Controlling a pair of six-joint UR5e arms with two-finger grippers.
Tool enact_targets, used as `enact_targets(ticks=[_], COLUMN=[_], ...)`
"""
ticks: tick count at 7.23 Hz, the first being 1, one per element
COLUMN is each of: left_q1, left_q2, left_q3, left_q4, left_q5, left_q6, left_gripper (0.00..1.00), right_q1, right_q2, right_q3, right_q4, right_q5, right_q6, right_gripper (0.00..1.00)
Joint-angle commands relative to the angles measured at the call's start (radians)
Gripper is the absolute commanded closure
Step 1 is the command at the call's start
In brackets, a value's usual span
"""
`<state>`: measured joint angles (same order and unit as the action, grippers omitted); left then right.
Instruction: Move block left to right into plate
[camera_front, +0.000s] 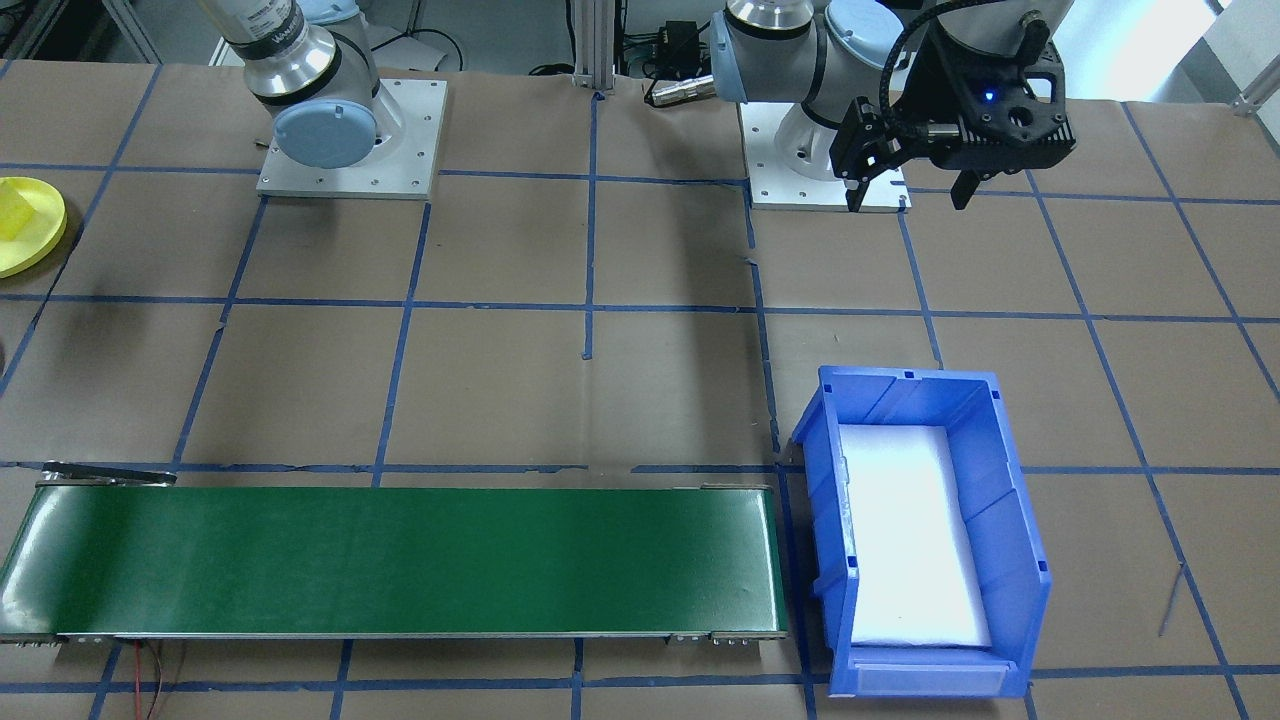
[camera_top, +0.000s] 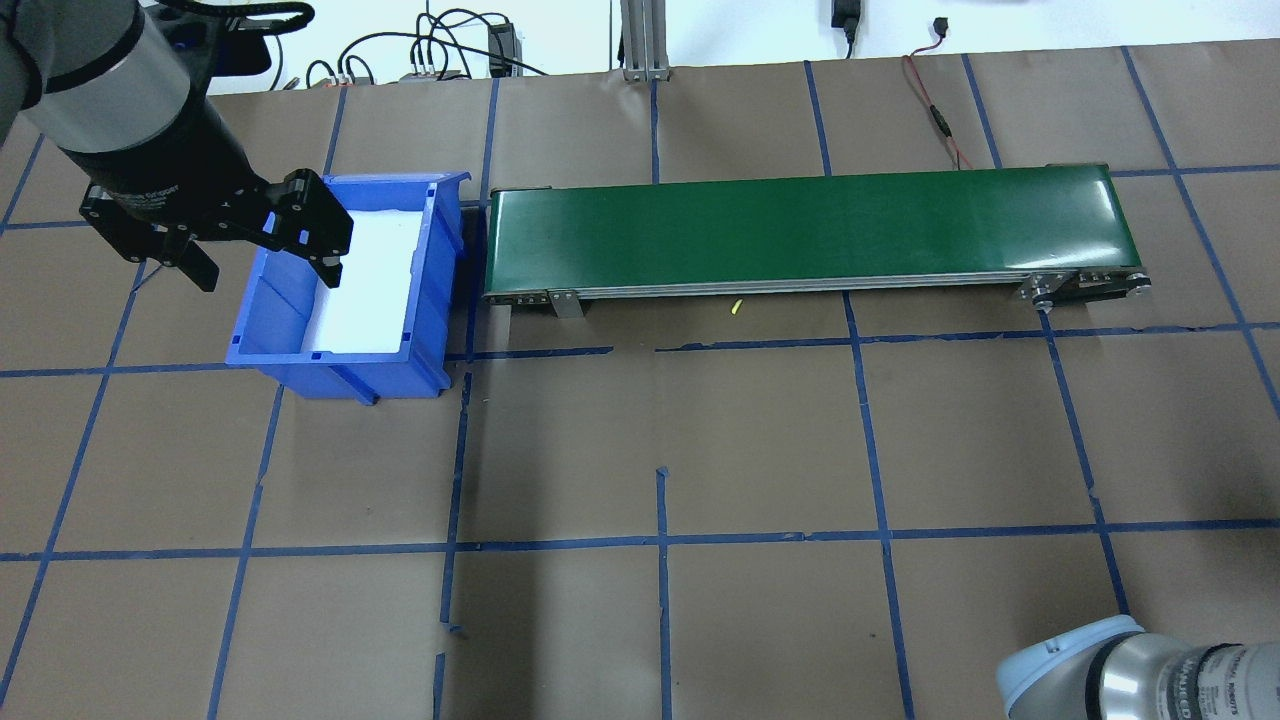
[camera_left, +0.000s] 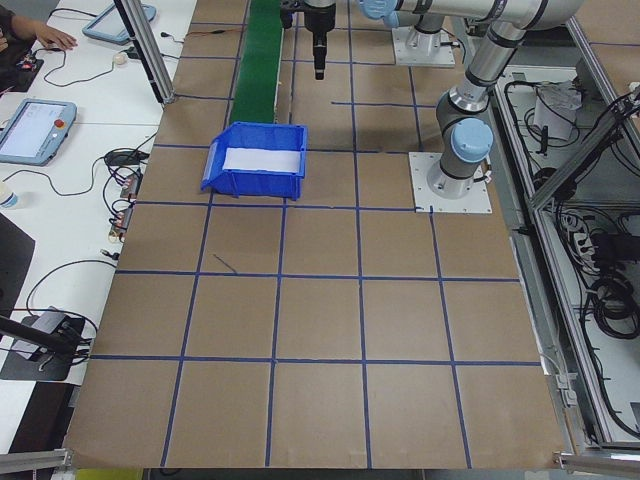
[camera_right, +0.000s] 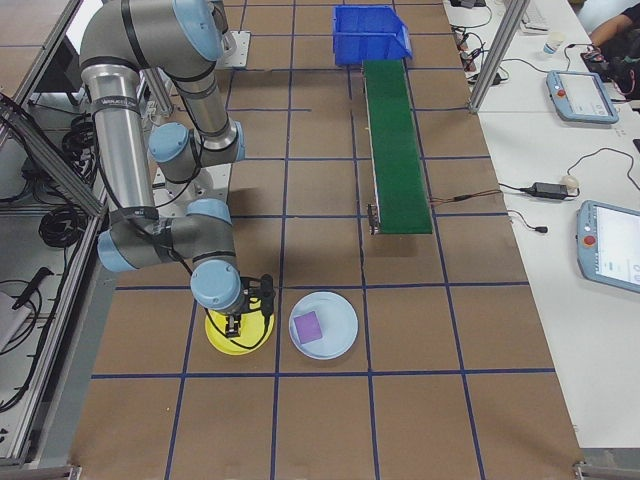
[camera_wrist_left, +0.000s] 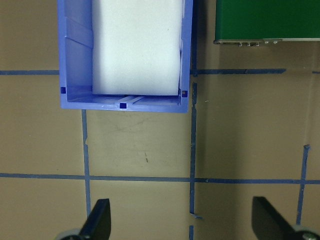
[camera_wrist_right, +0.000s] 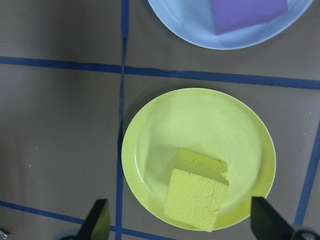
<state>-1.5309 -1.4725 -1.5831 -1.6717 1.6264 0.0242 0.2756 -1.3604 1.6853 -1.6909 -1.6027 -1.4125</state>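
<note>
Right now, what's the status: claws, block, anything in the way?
Both claws open, empty: left claw near bin, right claw above plate. Yellow block in plate. Nothing in the way.

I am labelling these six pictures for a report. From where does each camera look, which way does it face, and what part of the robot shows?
Front-facing: across the table, facing the robot; both bases, left tool.
Overhead: behind the robot, looking down; left tool over blue bin.
Exterior left: table's end; left arm near.
Exterior right: opposite end; right arm over yellow plate.
Left wrist: down at bin, conveyor.
Right wrist: down at yellow block in plate.
Both wrist views show open fingertips.
</note>
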Motion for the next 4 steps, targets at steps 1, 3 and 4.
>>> enact_targets(ticks=[1,3,4], left_q1=[0.000,0.002,0.002], left_q2=[0.000,-0.002,-0.002], left_q3=[-0.002,-0.002,-0.002], left_q4=[0.001,0.004,0.006], left_q5=[-0.005,-0.011,-0.011], left_q6=[-0.001,-0.001,-0.009], left_gripper=[0.00,0.00,0.00], right_q1=[0.161,0.284,0.310], right_q2=[-0.070,-0.219,-0.244], right_q3=[-0.122,-0.108,-0.110], right_q4=[0.126,0.203,0.209], right_q5=[-0.002,0.010,0.080], right_q6=[0.006,0.014,0.010], right_gripper=[0.01,0.00,0.00])
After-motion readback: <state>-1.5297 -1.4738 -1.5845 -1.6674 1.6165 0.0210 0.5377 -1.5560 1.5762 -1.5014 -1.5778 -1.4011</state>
